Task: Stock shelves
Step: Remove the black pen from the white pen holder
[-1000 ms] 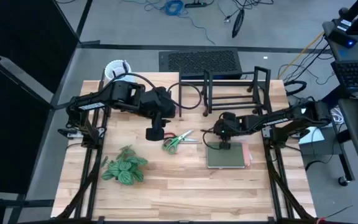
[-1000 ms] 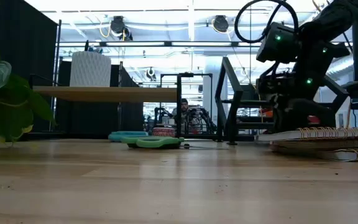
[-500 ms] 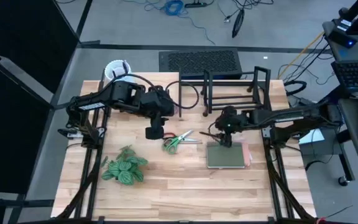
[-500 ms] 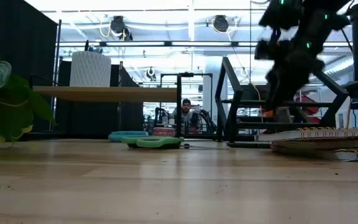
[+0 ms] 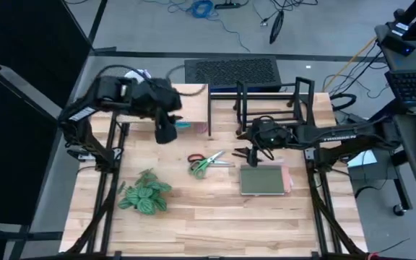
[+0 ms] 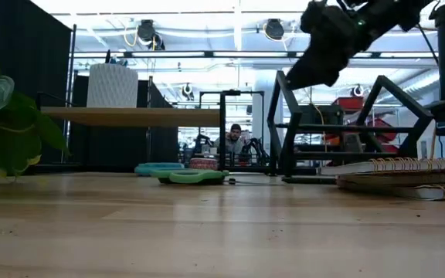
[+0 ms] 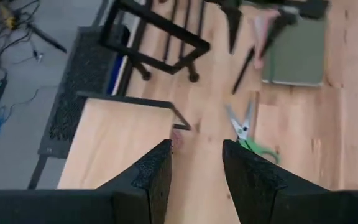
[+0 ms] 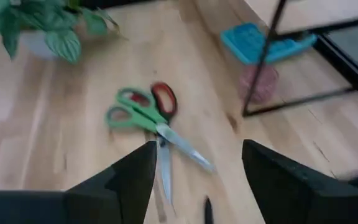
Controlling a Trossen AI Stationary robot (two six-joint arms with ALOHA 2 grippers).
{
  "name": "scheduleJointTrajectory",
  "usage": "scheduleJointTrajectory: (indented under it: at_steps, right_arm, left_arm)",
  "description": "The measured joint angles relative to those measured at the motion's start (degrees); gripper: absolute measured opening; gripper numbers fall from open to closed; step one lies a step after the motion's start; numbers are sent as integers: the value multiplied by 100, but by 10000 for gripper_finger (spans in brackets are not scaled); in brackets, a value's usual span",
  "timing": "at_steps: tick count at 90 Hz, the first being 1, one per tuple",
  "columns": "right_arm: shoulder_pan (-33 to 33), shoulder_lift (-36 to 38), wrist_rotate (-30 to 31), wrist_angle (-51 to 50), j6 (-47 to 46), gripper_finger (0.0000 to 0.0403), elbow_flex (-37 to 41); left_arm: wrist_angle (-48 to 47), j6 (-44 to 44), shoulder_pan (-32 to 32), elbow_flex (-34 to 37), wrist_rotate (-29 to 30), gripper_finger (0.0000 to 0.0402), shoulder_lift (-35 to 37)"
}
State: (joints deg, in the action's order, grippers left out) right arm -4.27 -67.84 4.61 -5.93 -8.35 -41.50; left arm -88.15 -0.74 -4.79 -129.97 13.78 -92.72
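1. High view: my left arm is folded back, its left tool [image 5: 165,131] hanging over the near edge of the pale-wood riser shelf [image 5: 193,92]. My right arm reaches in across the desk [image 5: 215,209]; its right tool [image 5: 250,150] sits just in front of the black wire rack [image 5: 273,97], with the green notebook [image 5: 264,180] right beside it and the scissors [image 5: 206,162] a little farther off.
2. Low view: one dark arm [image 6: 338,35] crosses above the rack [image 6: 338,123]; the riser shelf [image 6: 130,116] stands apart from it and carries a white pot [image 6: 113,85]. A person [image 6: 235,136] sits far behind.
3. Left wrist view: my fingers [image 7: 151,177] are parted and hold nothing; the riser's top [image 7: 120,143] lies to the left.
4. Right wrist view: fingers [image 8: 129,180] spread wide, nothing held; the scissors [image 8: 148,115] lie just ahead, the riser's black leg [image 8: 263,65] beyond.
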Motion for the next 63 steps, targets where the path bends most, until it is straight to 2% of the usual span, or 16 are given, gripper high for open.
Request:
scheduleJointTrajectory:
  at_steps: [15, 31, 46, 63]
  right_arm:
    - [0, -506, -44, 490, 60, 222, 4]
    - [24, -735, -47, 755, 59, 222, 4]
    - [-15, -262, -49, 827, 198, 222, 4]
    - [-63, 299, -15, 1606, 274, 222, 3]
  left_arm:
    - [-167, -345, -202, 56, 324, 143, 126]
    - [-182, -525, -191, 572, 624, 167, 511]
    - [-155, -899, -206, 1262, 1264, 178, 892]
    - [-182, -1557, -304, 1770, 2293, 178, 1260]
